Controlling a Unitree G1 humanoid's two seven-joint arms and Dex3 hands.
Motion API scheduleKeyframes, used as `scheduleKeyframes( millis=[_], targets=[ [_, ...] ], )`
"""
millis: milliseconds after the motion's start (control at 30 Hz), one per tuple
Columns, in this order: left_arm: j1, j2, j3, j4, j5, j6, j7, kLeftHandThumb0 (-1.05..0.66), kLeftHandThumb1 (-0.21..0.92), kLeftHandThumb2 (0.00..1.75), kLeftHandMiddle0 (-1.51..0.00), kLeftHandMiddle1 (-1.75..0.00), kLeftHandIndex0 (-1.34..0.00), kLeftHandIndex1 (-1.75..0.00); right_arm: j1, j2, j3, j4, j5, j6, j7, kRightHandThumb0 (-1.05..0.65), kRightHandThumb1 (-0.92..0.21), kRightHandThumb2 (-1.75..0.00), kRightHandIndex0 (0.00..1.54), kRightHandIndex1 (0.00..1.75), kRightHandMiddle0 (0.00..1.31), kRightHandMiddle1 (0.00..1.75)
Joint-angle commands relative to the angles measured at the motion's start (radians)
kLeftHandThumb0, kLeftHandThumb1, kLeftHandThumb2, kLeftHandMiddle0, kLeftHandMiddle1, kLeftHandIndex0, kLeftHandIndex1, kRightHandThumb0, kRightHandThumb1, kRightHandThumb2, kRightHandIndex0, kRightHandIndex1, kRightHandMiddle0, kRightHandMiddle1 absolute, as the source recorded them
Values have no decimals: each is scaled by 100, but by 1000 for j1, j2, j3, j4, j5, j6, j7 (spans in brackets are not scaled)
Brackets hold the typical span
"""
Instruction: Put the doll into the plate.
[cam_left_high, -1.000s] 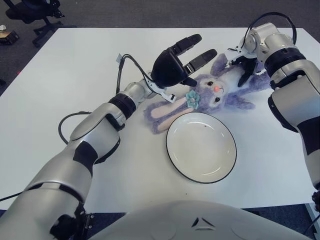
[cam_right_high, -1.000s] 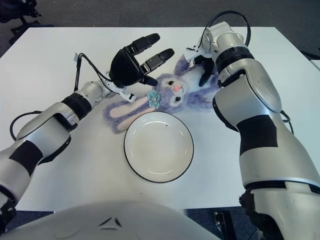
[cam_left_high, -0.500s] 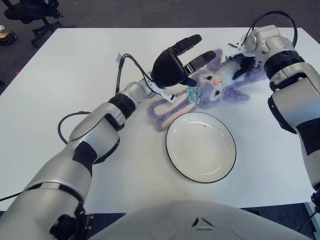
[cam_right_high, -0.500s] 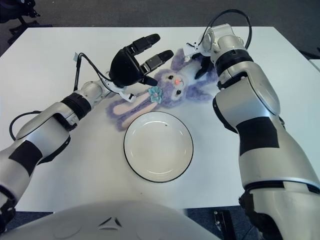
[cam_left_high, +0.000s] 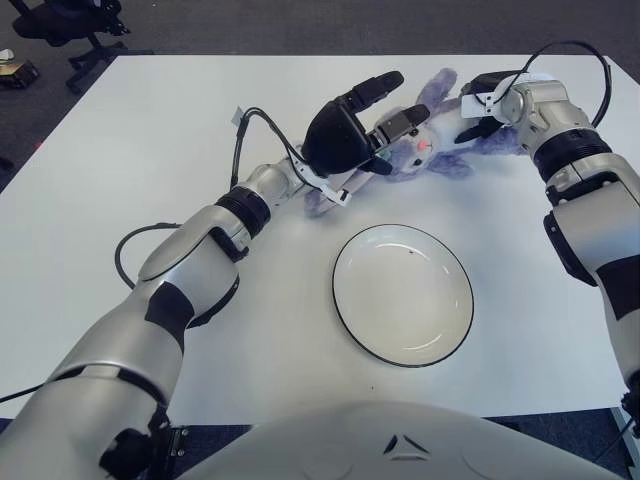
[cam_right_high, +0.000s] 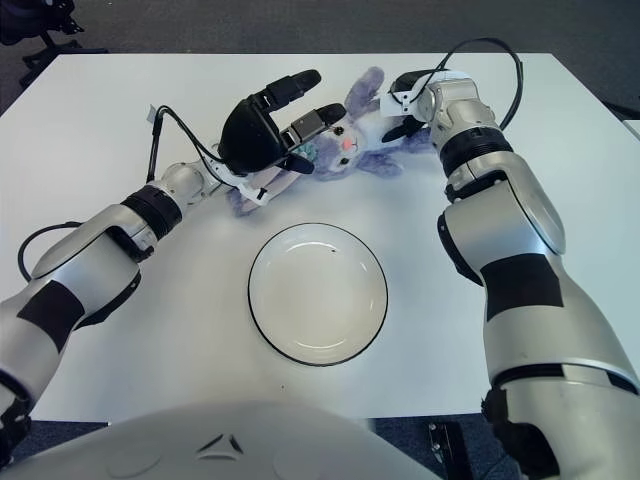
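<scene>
Left eye view: I'm holding my right hand (cam_left_high: 487, 108) open at the doll beyond the plate (cam_left_high: 402, 292), left hand (cam_left_high: 350, 130) hovering open beside it. Nothing's plated yet, whole transfer's left.

office or lab, white table (cam_left_high: 150, 140), swivel chair (cam_left_high: 60, 25), carpet (cam_left_high: 300, 25)
</scene>
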Motion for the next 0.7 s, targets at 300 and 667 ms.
scheduleKeyframes(
  millis=[300, 667],
  targets=[
    [12, 9, 3, 4, -10, -10, -16, -43, 92, 26, -76, 0, -49, -49, 30, -58, -103, -186, 45, 113, -10, -76, -92, -71, 48, 0, 52, 3],
    [13, 9, 2, 13, -18, -15, -20, -41, 92, 24, -75, 0, -50, -48, 8, -113, -155, -232, 98, 85, 108, -77, -92, -87, 43, 0, 46, 0]
  ],
)
